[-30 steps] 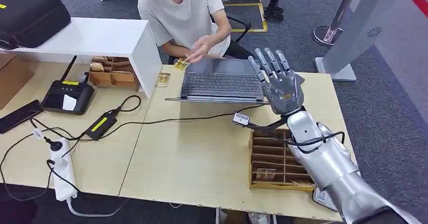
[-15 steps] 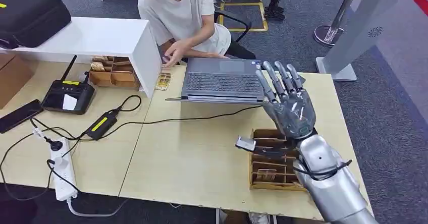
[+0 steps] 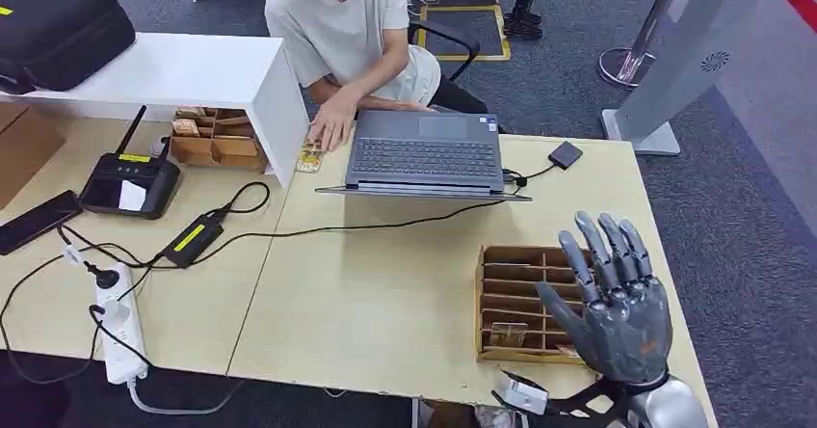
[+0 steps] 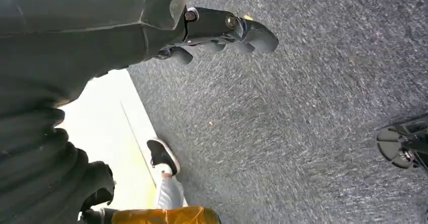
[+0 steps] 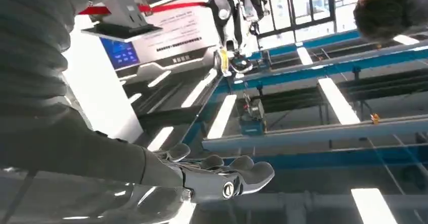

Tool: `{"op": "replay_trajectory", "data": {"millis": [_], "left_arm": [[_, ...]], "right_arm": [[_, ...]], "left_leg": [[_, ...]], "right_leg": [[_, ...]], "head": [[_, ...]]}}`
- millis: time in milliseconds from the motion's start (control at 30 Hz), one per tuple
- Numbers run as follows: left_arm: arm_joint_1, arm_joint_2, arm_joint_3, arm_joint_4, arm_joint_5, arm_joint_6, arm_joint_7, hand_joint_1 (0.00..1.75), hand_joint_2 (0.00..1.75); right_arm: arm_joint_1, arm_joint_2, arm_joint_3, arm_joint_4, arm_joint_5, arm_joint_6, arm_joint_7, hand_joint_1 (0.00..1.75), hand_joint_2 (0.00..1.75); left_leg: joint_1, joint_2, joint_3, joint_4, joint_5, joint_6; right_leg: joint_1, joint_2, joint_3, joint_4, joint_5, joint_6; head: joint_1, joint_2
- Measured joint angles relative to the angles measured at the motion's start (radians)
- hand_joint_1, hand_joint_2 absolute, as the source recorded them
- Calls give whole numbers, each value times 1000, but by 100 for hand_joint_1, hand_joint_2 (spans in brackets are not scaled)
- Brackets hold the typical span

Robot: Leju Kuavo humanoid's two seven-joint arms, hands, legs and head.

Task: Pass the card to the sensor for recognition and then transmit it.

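My right hand [image 3: 612, 303] is raised with its fingers spread and nothing in it, over the near right part of a wooden slotted card tray [image 3: 511, 279]. A card [image 3: 508, 333] lies in one of the tray's front slots. In the right wrist view the same hand [image 5: 222, 176] is bare against the ceiling. A small black sensor box [image 3: 566, 153] lies on its cable to the right of the laptop [image 3: 424, 153]. A seated person's hand [image 3: 332, 127] rests by a yellow card [image 3: 308, 158] left of the laptop. My left hand [image 4: 222, 30] hangs over the carpet, holding nothing.
A white shelf [image 3: 193, 71] with a wooden box [image 3: 217, 139] under it stands at the back left. A black radio unit [image 3: 130, 182], a phone [image 3: 39, 221], a power strip [image 3: 116, 322] and cables cover the left table. A grey stand [image 3: 674, 71] rises behind the table's right end.
My right hand has drawn back from over the laptop's right edge toward me, to above the card tray. The person's hand, which held a card, has gone down to the table beside the laptop.
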Motion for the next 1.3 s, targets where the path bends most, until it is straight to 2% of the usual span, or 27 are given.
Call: {"op": "replay_trajectory", "data": {"millis": [400,667,1033,1300], "left_arm": [[2,-10,36,0,11,6,0,0,175],[2,-13,48,0,9,6,0,0,175],[2,-15,63,0,5,5,3,0,175],[1,-14,76,0,0,2,5,0,175]], "right_arm": [[151,-153,-7,-51,-14,7,68,0,175],[185,-214,-5,-55,-13,22,110,0,175],[226,-279,15,-50,-11,42,175,0,175],[232,-296,66,-13,-18,43,213,0,175]], "left_leg": [[0,1,0,0,0,0],[0,1,1,0,0,0],[0,1,0,0,0,0],[0,1,1,0,0,0]], "right_leg": [[0,0,0,0,0,0],[0,0,0,0,0,0],[0,0,0,0,0,0],[0,1,0,0,0,0]], "head": [[0,0],[0,0],[0,0],[0,0]]}}
